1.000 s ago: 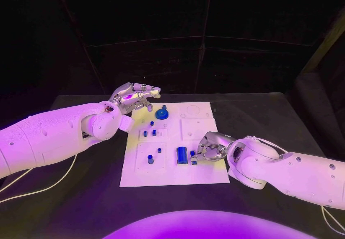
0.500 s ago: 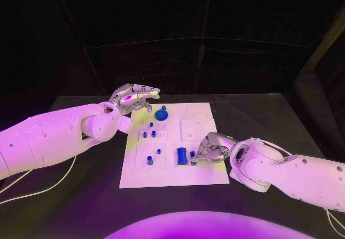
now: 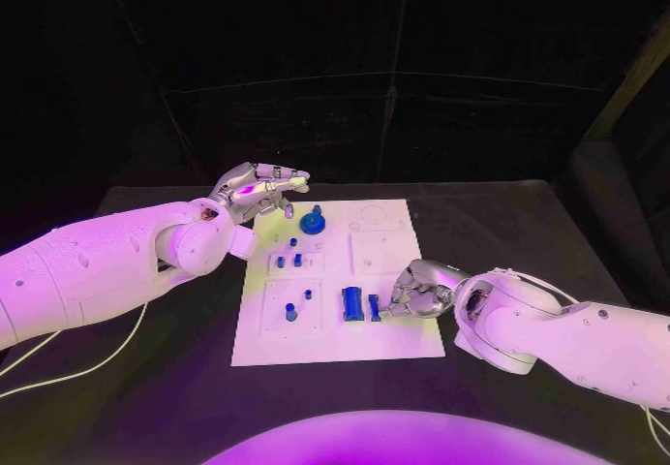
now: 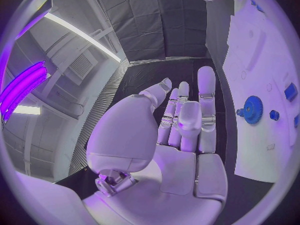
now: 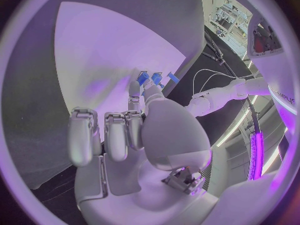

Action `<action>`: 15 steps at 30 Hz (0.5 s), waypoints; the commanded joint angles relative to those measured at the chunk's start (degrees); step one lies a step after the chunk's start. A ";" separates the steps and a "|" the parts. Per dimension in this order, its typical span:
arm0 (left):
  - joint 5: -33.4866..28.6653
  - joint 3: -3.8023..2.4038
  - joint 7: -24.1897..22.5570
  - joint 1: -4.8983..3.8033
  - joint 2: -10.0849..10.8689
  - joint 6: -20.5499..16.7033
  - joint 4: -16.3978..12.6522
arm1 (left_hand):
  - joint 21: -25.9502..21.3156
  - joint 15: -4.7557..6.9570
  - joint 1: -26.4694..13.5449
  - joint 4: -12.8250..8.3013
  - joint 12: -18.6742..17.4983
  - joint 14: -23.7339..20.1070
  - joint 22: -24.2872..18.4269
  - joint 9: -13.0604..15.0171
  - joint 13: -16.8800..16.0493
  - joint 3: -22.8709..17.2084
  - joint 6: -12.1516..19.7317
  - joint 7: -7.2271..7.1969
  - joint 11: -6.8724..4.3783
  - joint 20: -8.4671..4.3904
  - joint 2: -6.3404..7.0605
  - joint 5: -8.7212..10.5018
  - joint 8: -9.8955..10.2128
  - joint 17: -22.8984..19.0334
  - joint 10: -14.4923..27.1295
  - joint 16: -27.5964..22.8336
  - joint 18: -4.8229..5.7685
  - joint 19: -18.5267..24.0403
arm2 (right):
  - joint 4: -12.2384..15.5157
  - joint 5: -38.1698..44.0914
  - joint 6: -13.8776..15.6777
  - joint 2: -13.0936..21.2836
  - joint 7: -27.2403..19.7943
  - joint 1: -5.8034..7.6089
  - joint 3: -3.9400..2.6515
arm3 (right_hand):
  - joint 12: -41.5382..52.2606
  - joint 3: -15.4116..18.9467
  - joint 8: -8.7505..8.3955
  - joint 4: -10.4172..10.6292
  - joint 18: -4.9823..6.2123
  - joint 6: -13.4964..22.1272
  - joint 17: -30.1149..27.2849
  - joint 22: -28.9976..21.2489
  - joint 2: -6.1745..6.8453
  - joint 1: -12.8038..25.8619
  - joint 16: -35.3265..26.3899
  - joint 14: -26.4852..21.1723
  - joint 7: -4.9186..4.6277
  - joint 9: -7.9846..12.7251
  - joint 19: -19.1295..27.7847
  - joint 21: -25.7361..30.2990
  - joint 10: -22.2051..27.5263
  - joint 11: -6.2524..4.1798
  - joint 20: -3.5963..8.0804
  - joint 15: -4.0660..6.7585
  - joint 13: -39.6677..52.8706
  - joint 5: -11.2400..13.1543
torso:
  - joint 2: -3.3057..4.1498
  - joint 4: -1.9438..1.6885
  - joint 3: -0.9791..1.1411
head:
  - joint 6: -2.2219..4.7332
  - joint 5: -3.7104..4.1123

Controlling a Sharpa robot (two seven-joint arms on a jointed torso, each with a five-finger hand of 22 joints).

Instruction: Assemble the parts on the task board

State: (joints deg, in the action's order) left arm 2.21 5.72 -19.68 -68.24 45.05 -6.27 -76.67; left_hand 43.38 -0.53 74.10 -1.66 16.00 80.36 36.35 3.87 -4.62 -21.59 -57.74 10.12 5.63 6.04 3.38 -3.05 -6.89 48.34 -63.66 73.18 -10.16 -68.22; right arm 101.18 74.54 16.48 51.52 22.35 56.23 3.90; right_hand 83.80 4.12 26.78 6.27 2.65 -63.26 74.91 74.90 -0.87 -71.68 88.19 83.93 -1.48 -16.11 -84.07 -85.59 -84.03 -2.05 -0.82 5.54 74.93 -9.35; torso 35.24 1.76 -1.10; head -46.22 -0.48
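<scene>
The white task board [image 3: 398,334] lies mid-table. On it stand a blue gear [image 3: 313,223] at the far end, several small blue pegs [image 3: 289,260] and a larger blue block [image 3: 353,304]. My right hand [image 3: 416,292] is low over the board's right side, its thumb and a finger just at the right edge of a small blue part [image 3: 375,308] beside the block. The right wrist view has those fingertips [image 5: 135,87] close to the blue parts [image 5: 155,78]. My left hand [image 3: 259,188] hovers off the board's far left corner with fingers apart and nothing in it; its palm [image 4: 181,150] faces the gear [image 4: 253,109].
Black table [image 3: 531,232] surrounds the board on all sides. A white cable [image 3: 84,368] trails on the table under my left arm. The board [image 4: 262,60] carries raised white fixtures near the gear.
My right hand has shifted slightly to the right and toward me along the board, staying at the small blue part. The left hand has held still.
</scene>
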 commanded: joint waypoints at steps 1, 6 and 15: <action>-0.03 -0.01 0.03 -0.05 -0.01 0.78 0.04 | -0.16 -0.14 0.03 -0.01 0.20 -0.37 -0.09 0.02 -0.07 -0.40 0.32 0.00 -0.02 0.46 -0.64 0.01 -0.18 -0.06 0.56 -0.25 -0.33 0.07 | 0.31 -0.36 -2.20 -0.22 -0.12 0.06 -0.01 | 0.07 0.17 0.24 -0.34 -1.07 0.29 12.25 8.27 -0.02 -0.77 -0.01 5.43 0.12 -0.07 -3.94 0.19 -2.79 -0.54 0.46 0.42 10.31 0.13 | 0.05 -0.05 -0.01 | -0.08 -0.13; -0.03 -0.01 0.05 -0.04 0.00 0.79 0.07 | -0.16 -0.14 0.03 -0.01 0.20 -0.37 -0.09 0.02 -0.07 -0.40 0.32 0.00 -0.02 0.46 -0.64 0.01 -0.18 -0.06 0.56 -0.25 -0.33 0.07 | 0.47 -0.36 -2.46 -0.33 -0.07 0.06 0.00 | 0.04 0.19 0.24 -0.37 -1.06 0.29 12.22 8.23 -0.01 -0.80 -0.03 5.42 0.12 -0.08 -3.93 0.21 -2.78 -0.54 0.46 0.42 10.29 0.14 | -0.02 -0.01 -0.02 | -0.19 -0.16; -0.03 0.00 0.07 -0.03 0.02 0.81 0.09 | -0.16 -0.14 0.03 -0.01 0.20 -0.37 -0.09 0.02 -0.07 -0.40 0.32 0.00 -0.02 0.46 -0.64 0.01 -0.18 -0.06 0.56 -0.25 -0.33 0.07 | -0.20 -0.27 -2.54 -0.43 0.12 0.06 0.00 | 0.04 0.19 0.24 -0.37 -1.06 0.29 12.22 8.23 -0.01 -0.80 -0.03 5.42 0.12 -0.08 -3.93 0.21 -2.78 -0.54 0.46 0.42 10.29 0.14 | -0.02 -0.05 -0.03 | -0.14 -0.08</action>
State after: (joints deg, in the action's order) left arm 2.21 5.73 -19.65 -68.22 45.08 -6.24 -76.58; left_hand 43.38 -0.53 74.10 -1.65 16.00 80.37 36.35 3.87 -4.62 -21.59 -57.74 10.12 5.63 6.04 3.38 -3.05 -6.89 48.34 -63.66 73.18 -10.15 -68.22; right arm 101.18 74.42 14.67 51.18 22.49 56.23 3.91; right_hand 83.80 4.27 26.78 6.11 2.65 -63.26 74.91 74.90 -1.08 -71.91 88.19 83.93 -1.48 -16.10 -84.07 -85.59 -84.03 -2.05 -0.82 5.54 74.93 -9.35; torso 35.22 1.73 -1.14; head -46.44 -0.64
